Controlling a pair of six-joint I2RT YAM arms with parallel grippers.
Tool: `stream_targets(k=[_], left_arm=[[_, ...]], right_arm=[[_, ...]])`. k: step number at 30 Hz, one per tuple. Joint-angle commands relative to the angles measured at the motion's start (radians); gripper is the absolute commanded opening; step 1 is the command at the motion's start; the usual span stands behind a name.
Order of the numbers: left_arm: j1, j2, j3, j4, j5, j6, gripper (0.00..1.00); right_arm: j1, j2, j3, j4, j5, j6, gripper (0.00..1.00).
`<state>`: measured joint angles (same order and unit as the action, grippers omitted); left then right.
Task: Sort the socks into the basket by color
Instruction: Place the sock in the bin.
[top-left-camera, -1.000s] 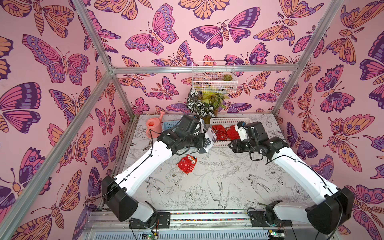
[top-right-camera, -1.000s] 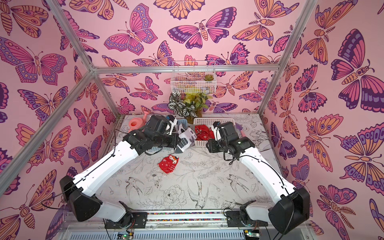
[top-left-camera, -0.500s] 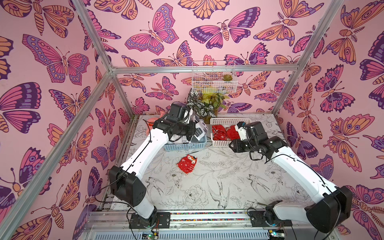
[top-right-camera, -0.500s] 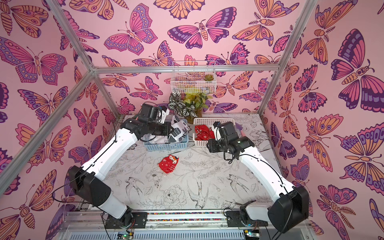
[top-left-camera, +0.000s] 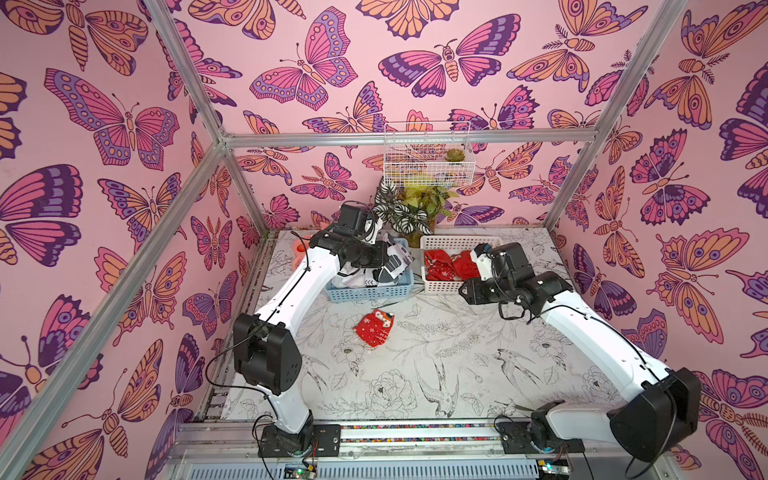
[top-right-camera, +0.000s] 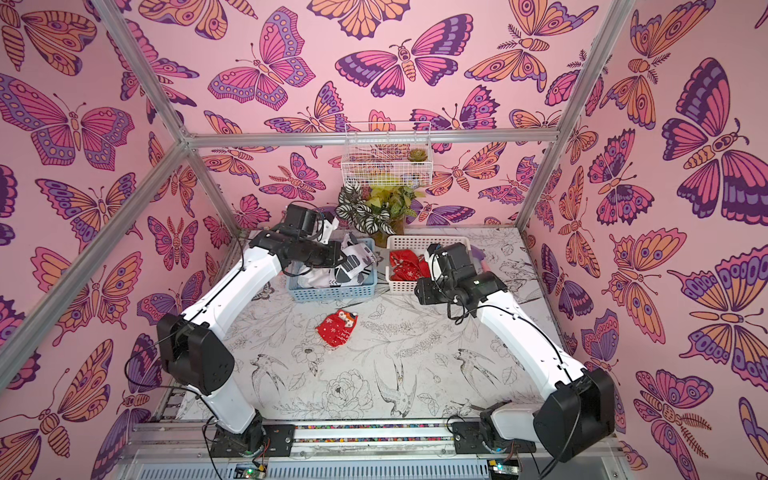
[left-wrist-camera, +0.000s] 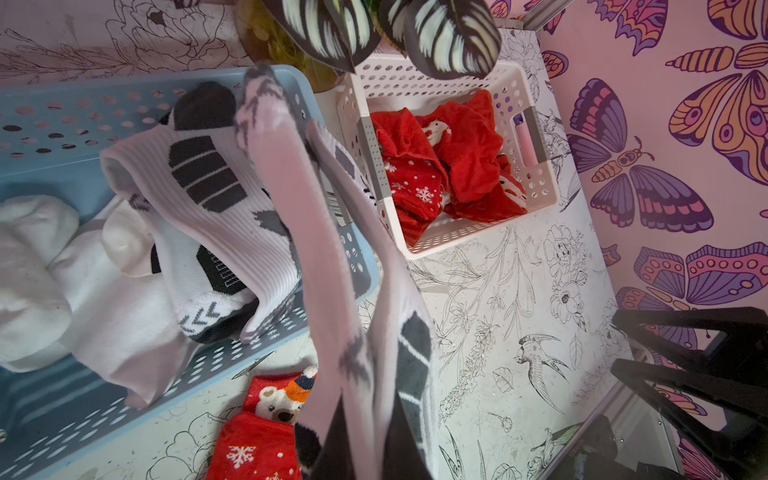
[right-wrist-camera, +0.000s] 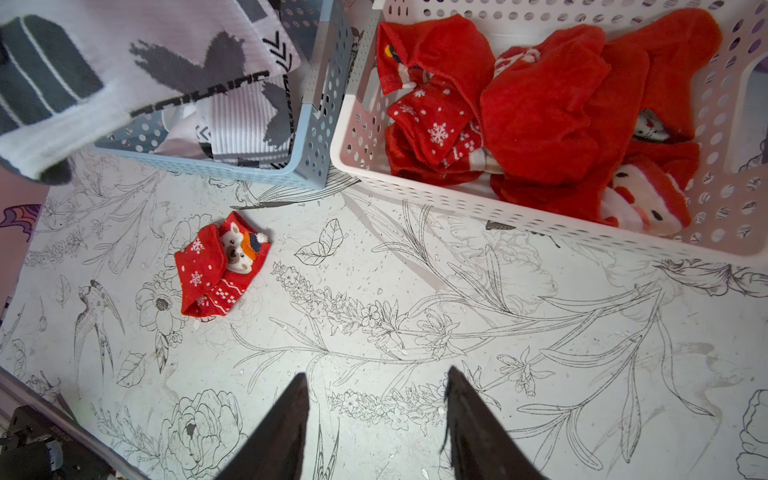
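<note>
The left gripper (top-left-camera: 386, 266) is clamping its fingers on a white sock (left-wrist-camera: 328, 266) with grey and black blocks, which is dangling over the 3 o'clock end of the blue basket (top-left-camera: 370, 294) in both top views; more white socks (left-wrist-camera: 199, 208) are lying heaped inside that basket, one showing black bars and small chevron marks; a band of black lettering is running across white sock fabric in the right wrist view, too folded to read. The white basket (top-left-camera: 441, 286) is sitting just beside the blue one, at its 3 o'clock, and red socks (right-wrist-camera: 540, 108) with white snowflakes are filling it. A lone red sock (top-left-camera: 374, 329) with snowflakes and a bear in an orange and blue hat is lying on the table (top-left-camera: 457, 374) at the blue basket's 6 o'clock, apart from both baskets. The right gripper (right-wrist-camera: 376, 415) is hovering over bare table at the white basket's 5 o'clock, fingers (right-wrist-camera: 291, 432) standing apart and gripping nothing. A potted plant (top-left-camera: 411, 208) is standing at 12 o'clock behind the baskets.
</note>
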<state>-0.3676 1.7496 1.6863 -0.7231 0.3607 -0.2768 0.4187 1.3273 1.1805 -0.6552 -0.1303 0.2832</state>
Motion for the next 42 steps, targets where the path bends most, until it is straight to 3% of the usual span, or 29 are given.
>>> stream_targets(k=[1,21,42], left_arm=[[0.023,0.026,0.021,0.010,0.034,0.029,0.06],[0.113,0.268,0.138,0.027,0.135,0.083,0.06],[0.150,0.369,0.161,-0.023,-0.021,0.189,0.07]], right_arm=[[-0.006,0.013,0.005,-0.019,0.014,-0.009,0.55],[-0.006,0.033,0.019,-0.024,0.024,-0.006,0.55],[-0.007,0.041,0.027,-0.027,0.027,-0.006,0.55]])
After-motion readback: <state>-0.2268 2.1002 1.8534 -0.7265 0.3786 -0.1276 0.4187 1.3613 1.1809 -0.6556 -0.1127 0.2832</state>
